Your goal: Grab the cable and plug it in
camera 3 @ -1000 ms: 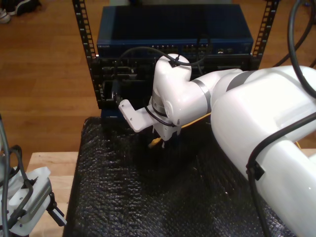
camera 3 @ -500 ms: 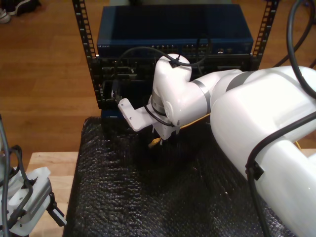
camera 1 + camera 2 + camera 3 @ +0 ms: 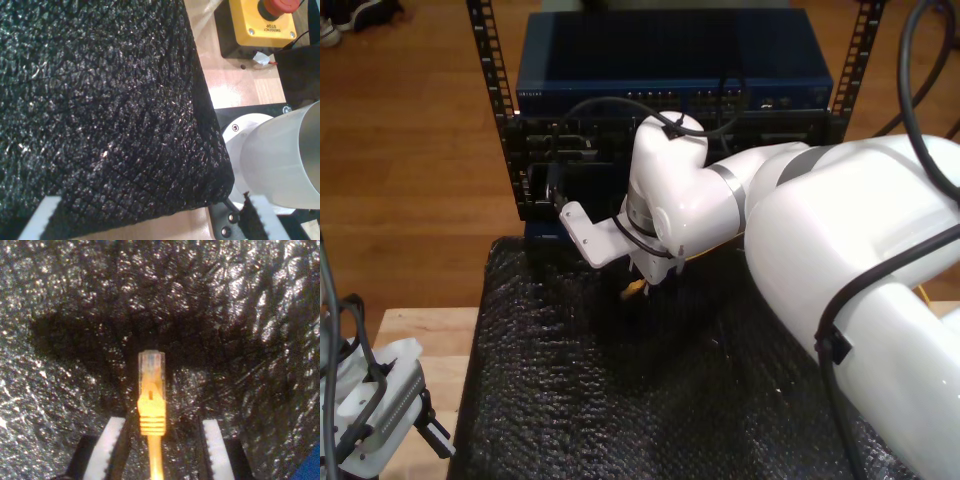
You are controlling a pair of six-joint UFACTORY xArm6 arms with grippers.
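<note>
Black bubble mat (image 3: 620, 400) covers the surface, network rack (image 3: 670, 80) at the exterior view's top. My second claw (image 3: 157, 440) sits spread around the cable (image 3: 151, 405), plug pointing ahead; fingers look clear of it, hard to tell. My first claw (image 3: 145, 215) is spread, empty. Grab step: next close on the boot, then lift toward the rack.

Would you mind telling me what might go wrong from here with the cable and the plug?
1. The cable lies between the fingers of my second gripper with gaps either side; they look open, so closing off-centre may twist the clear plug.
2. The black padded mat is soft and uneven, so the plug could shift when pressed.
3. The rack ports are small; a tilted plug may jam.
</note>
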